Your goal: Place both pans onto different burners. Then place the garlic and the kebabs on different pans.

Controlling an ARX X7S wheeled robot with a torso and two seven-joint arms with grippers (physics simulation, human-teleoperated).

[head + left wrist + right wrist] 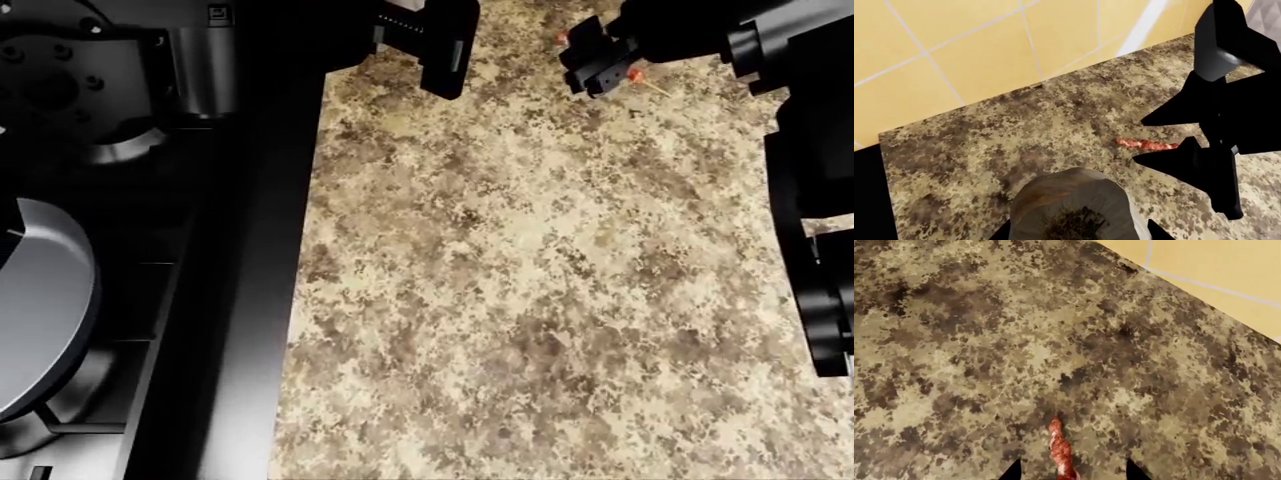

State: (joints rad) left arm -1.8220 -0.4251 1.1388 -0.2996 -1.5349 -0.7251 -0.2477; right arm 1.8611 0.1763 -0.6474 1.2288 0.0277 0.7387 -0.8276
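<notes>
My left gripper (1077, 234) is closed round the garlic (1074, 200), a whitish bulb with its dark root end towards the camera; both fingertips touch its sides. In the head view this gripper (434, 45) is at the far edge of the counter and hides the garlic. My right gripper (1072, 472) is open, its jaws either side of the reddish kebab (1057, 440), which lies on the counter. It also shows in the head view (601, 60) and the left wrist view (1141, 141), as does the kebab (1157, 145). The grey pan (40, 310) sits on the stove. The black pan is not in view.
The speckled stone counter (534, 300) runs between the black stove (200, 300) on the left and my right arm (814, 260) on the right. A yellow tiled wall (954, 50) stands behind the counter's far edge.
</notes>
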